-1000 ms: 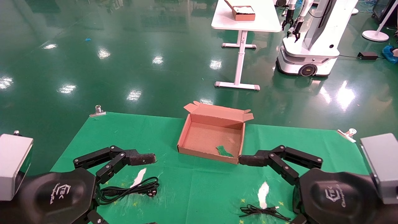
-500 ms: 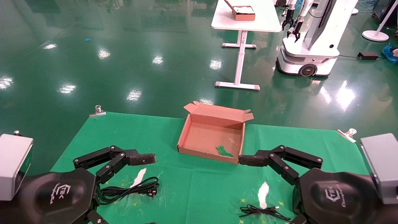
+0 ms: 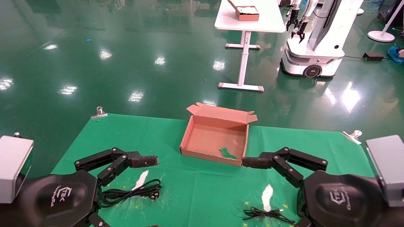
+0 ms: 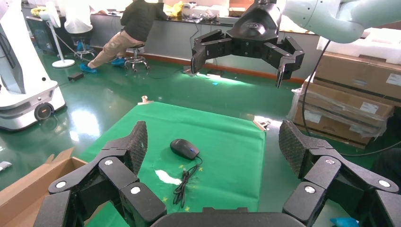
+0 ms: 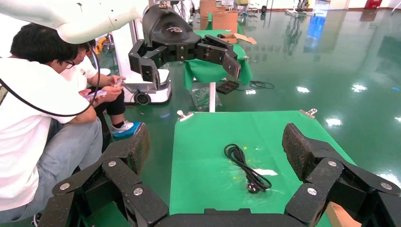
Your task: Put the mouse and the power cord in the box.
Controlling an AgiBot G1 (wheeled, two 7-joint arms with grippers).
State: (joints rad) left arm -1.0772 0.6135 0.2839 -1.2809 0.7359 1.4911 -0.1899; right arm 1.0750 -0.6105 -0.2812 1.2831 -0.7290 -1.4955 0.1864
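At the near edge of the head view both arms are raised over the front of the green cloth (image 3: 195, 192), each wrist housing low in the corners and its linkage reaching inward toward the middle. The left gripper (image 4: 215, 146) hangs on the robot's left with its jaws spread wide and nothing between them; one textured black pad (image 3: 144, 161) points toward the centre, above the cloth. The right gripper (image 5: 217, 144) mirrors it on the robot's right, jaws equally wide and empty, its visible pad (image 3: 254, 162) just beside the near right corner of the box (image 3: 186, 138); whether it touches the cardboard cannot be told.

Under the left arm the power cord (image 3: 132, 192) lies loosely coiled on the cloth, its pronged plug at the end nearer the centre, next to a white scrap (image 3: 140, 180). Under the right arm the thin cable of the mouse (image 4: 184, 148) runs along the front edge; the mouse body shows only in the left wrist view, resting on the cloth with its cable trailing from it.

Farther back, mid-cloth, the box sits open and upright, flaps out, with a green scrap (image 3: 227, 153) on its floor. Metal clips (image 3: 99, 113) hold the far corners of the cloth. Beyond, on the shiny green floor, stand a white table (image 3: 249, 22) and another white robot (image 3: 315, 47).
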